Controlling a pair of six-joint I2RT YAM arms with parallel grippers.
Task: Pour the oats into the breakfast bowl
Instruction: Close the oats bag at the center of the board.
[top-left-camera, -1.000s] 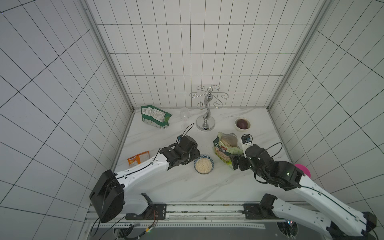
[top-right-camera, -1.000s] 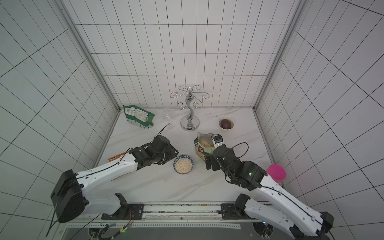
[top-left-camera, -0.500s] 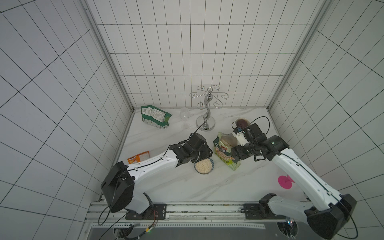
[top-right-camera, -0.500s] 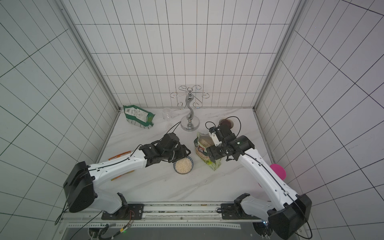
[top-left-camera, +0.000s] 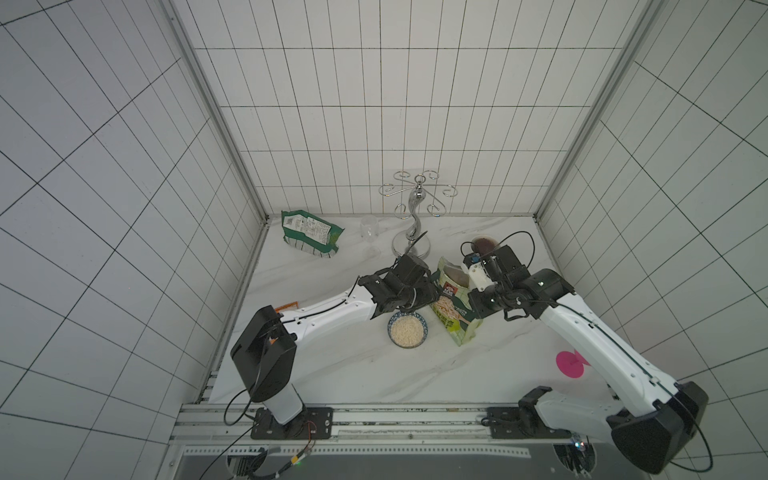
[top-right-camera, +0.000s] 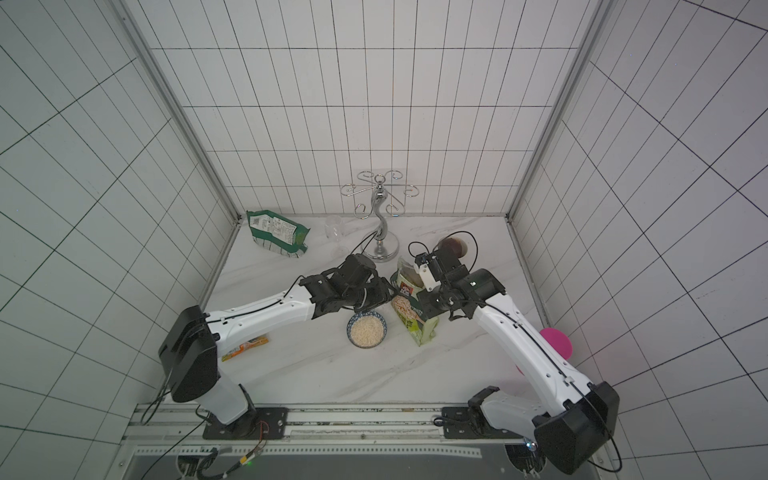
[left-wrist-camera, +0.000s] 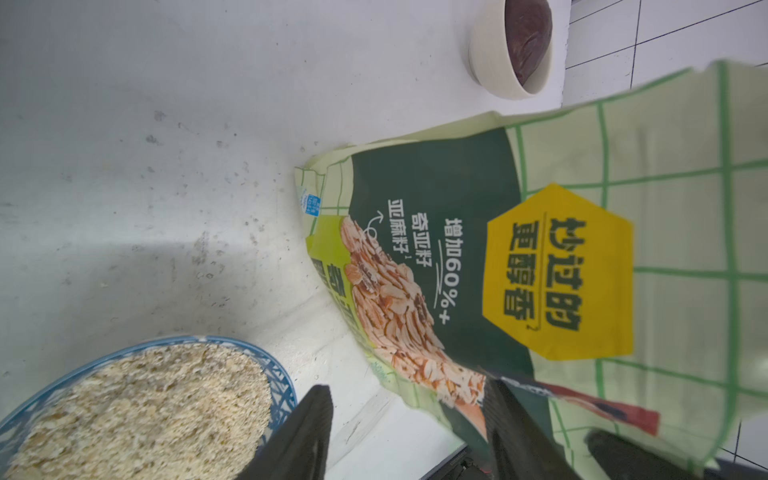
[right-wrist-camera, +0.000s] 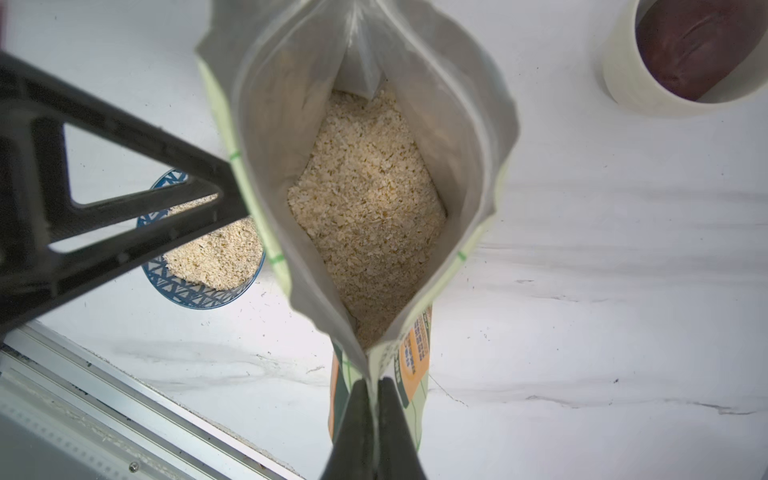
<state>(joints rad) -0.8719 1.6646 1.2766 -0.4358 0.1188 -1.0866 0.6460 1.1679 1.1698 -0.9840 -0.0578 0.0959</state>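
Oats (top-right-camera: 366, 331) fill the bowl (top-left-camera: 423, 332), which sits on the counter (top-left-camera: 332, 365). The bag (top-left-camera: 451, 309) stands upright at 3 o'clock from the bowl, just beside it, in both top views. More oats lie in the bottom of the open bag.

The right claw (right-wrist-camera: 373, 382) is closed tight and pinches the bag's top edge at one end of the mouth. The left claw (left-wrist-camera: 407, 384) has its fingers apart at a medium width. It sits between bowl and bag, level with the bag's upper part. In the right wrist view one left finger (right-wrist-camera: 124, 199) has its tip against the bag's side wall. No closed grip by this claw shows.

The left arm reaches low across the counter from 7 o'clock toward the centre, with its wrist over the bowl's 12 o'clock rim. The right arm rises from 5 o'clock with the elbow bent. Its wrist is above the bag and its camera looks straight down into the mouth.

In both top views the right wrist covers its own fingers and part of the white bowl (right-wrist-camera: 623, 79) at 1 o'clock from the bag. In the right wrist view the second left finger does not show, so whether it touches the bag cannot be told.
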